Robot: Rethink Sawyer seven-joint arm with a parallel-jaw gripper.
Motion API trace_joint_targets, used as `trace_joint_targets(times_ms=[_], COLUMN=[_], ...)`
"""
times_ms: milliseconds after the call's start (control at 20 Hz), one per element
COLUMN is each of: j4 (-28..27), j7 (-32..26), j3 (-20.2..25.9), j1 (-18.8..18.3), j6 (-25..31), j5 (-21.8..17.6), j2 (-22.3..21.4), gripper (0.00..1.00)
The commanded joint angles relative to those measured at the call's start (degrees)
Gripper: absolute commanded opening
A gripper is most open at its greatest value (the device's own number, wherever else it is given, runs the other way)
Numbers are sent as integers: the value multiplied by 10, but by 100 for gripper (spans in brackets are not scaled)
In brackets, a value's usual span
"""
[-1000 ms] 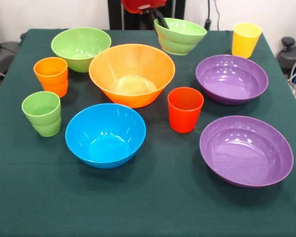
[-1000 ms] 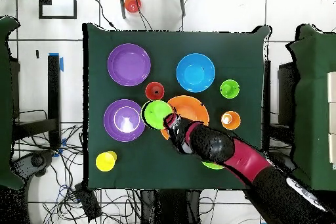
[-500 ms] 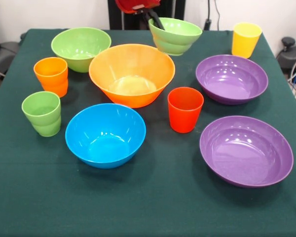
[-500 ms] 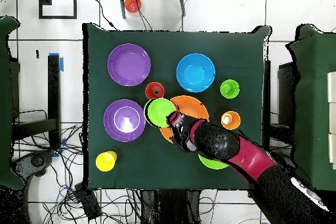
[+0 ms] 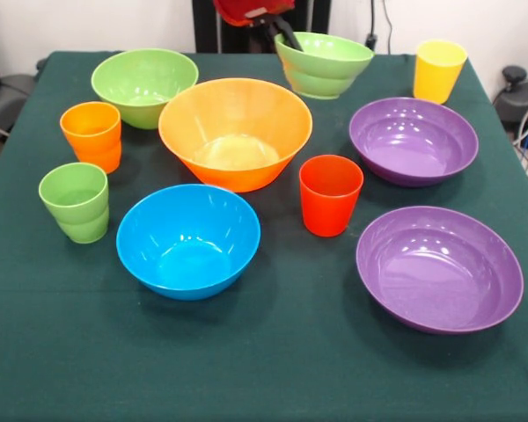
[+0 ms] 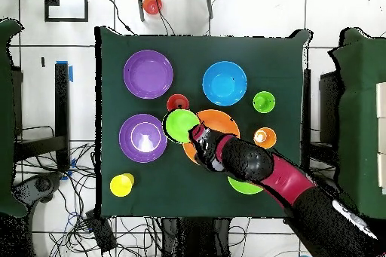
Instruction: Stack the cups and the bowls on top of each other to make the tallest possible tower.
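- Green-clothed table (image 5: 273, 369): all bowls and cups are laid out separately; no tower built.
- Gripper (image 5: 280, 31): fingers clamped on rim of small light-green bowl (image 5: 324, 63), held tilted in the air over orange bowl (image 5: 236, 132) right rim.
- Red cup (image 5: 331, 194) stands btwn blue bowl (image 5: 188, 239) and purple bowls (image 5: 439, 267).

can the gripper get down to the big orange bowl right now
Probably yes, though not empty: the gripper is holding the small green bowl over the right rim of the orange bowl, whose open top looks clear in the front view.
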Motion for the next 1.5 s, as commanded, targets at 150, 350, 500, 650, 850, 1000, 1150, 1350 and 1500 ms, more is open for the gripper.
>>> trace_joint_targets(times_ms=[150, 350, 500, 650, 850, 1000, 1150, 1350, 1500], j4=[-19, -72, -84, -84, -103, -104, -101, -102, -104], j7=[47, 21, -13, -18, -37, -43, -63, -62, -61], j3=[59, 47, 35, 34, 38, 44, 50, 46, 44], j1=[6, 25, 22, 17, 8, 4, -9, -11, -15], j6=[-27, 14, 37, 32, 69, 73, 90, 85, 88], j5=[2, 2, -24, -34, -34, -40, -54, -72, -82], j2=[38, 30, 25, 33, 32, 33, 38, 48, 51], gripper=[0, 0, 0, 0, 0, 0, 0, 0, 0])
